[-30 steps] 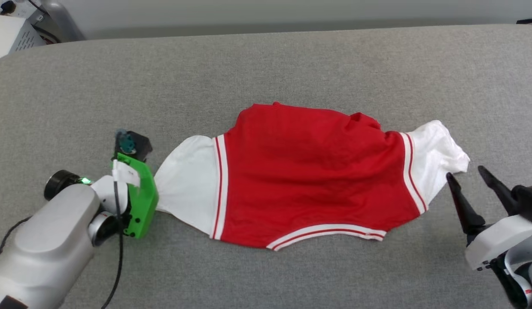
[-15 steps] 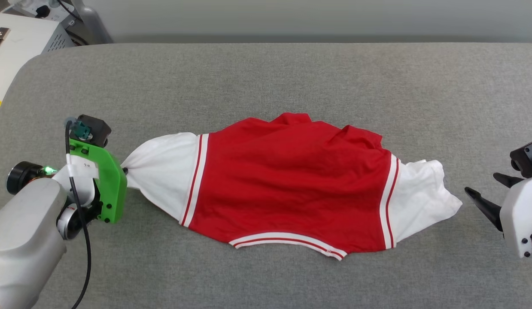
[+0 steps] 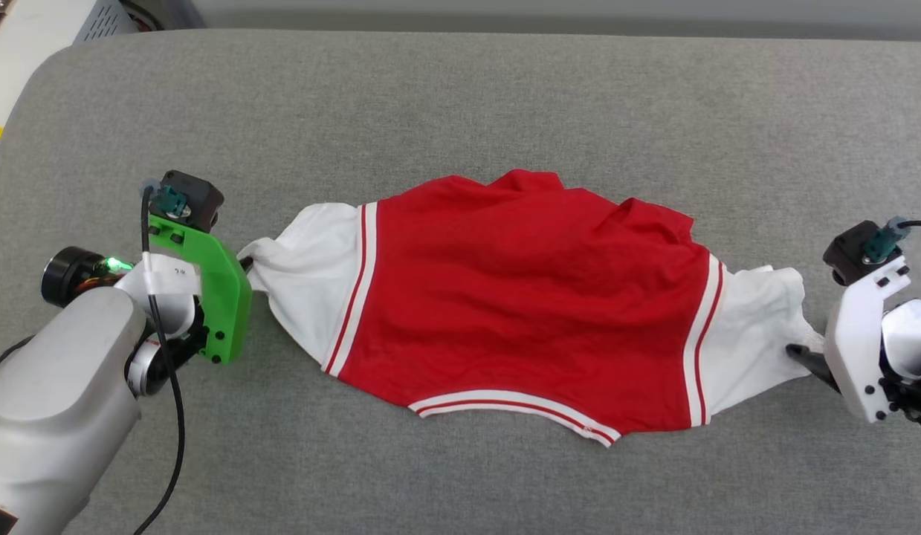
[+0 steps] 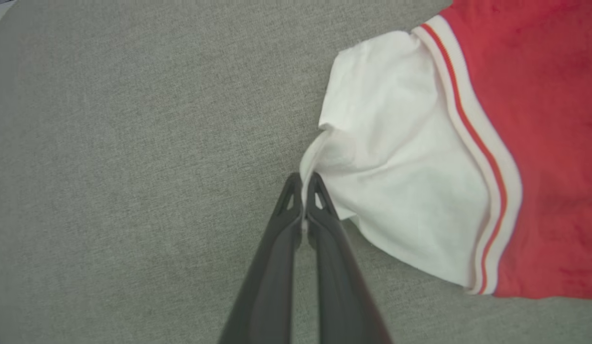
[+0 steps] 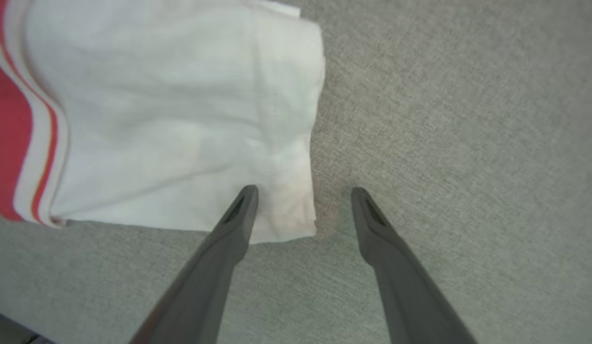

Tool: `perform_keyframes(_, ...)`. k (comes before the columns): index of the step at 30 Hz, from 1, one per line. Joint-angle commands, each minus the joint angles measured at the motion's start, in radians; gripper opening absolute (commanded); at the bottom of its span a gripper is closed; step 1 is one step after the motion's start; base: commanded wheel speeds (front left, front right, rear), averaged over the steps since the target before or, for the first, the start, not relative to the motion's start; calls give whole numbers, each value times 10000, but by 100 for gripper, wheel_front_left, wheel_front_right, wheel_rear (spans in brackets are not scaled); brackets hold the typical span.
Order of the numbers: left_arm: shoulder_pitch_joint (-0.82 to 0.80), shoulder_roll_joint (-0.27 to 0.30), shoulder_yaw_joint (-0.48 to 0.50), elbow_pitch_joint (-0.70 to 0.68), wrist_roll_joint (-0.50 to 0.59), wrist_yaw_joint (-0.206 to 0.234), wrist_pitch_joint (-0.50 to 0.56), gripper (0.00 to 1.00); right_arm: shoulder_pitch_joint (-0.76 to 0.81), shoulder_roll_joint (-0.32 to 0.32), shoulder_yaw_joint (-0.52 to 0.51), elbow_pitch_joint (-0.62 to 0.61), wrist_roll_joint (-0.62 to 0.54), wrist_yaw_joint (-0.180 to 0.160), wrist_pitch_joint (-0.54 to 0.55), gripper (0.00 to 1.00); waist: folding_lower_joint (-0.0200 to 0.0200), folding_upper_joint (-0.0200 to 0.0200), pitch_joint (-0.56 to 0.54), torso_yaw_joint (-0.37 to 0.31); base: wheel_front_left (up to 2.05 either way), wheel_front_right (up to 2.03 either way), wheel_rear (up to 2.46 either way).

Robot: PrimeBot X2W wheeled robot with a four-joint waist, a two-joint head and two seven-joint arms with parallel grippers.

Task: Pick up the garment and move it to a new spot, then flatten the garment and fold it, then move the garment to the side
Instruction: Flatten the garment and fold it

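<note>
The red shirt [image 3: 527, 297] lies spread sideways across the middle of the grey cloth-covered tabletop [image 3: 460, 104], chest down. Its striped collar [image 3: 505, 407] faces the near side and a white sleeve sticks out at each end. The red body is rumpled along its far edge.

The left claw [image 4: 304, 179] is closed, pinching the outer edge of the left sleeve [image 3: 311, 279], and that sleeve is drawn to a point at the fingertips. The right claw [image 5: 303, 191] stands wide open at the outer corner of the right sleeve [image 3: 757, 327]. One of its fingers is over the white cloth and the other over bare tabletop, so the sleeve's edge runs between them. Whether either finger touches the cloth cannot be told.

Bare grey surface surrounds the shirt, with a broad strip behind it reaching the tabletop's far edge and its rounded far-left corner [image 3: 47, 63]. Another strip lies in front of the collar, and there is room beyond the left sleeve.
</note>
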Motion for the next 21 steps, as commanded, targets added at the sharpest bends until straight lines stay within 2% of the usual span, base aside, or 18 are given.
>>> perform_keyframes(1,-233,-65,8,-80,172,79,-61,0,-196,185,237,358,-18,-7,-209,100,0,0,259,113,0,0,0)
perform_keyframes(8,-269,-103,-11,-192,199,129,-169,0,-157,740,1573,1707,377,-7,-1056,100,0,0,426,88,0,0,0)
perform_keyframes(9,-250,-97,-9,-188,186,126,-193,0,-193,748,1747,1764,445,-7,-1280,71,0,0,411,62,0,0,0)
perform_keyframes(10,-226,-89,-6,-187,170,117,-219,0,-233,758,1842,1808,528,-7,-1474,0,0,0,389,30,0,0,0)
perform_keyframes(14,-44,-28,78,-276,89,103,-533,0,-574,765,1433,1966,1140,-7,-2897,0,0,0,53,-133,0,0,0)
perform_keyframes(21,299,398,456,-1361,0,178,-1396,0,-497,-17,968,1171,1486,-7,-4417,0,0,0,-959,-290,0,0,0)
